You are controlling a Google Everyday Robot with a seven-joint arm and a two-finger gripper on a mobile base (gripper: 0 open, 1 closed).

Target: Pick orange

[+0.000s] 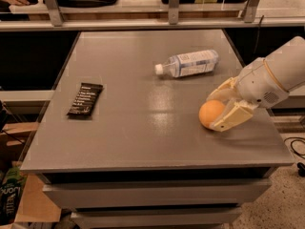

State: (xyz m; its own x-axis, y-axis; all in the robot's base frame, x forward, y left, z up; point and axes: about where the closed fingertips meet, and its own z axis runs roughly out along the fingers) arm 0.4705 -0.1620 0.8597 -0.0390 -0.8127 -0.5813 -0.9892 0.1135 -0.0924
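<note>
The orange [208, 112] is a smooth round fruit resting on the grey table [143, 132] near its right front corner. My gripper [213, 112] reaches in from the right on a white arm [276, 78]. Its two cream fingers [232, 118] are closed around the orange, one behind it and one in front, both touching it. The right side of the orange is hidden by the fingers.
A clear plastic bottle [188, 63] lies on its side behind the orange. A black snack bar [86, 99] lies at the table's left. The table's right edge is close to the gripper. A railing and shelf [167, 20] run along the back.
</note>
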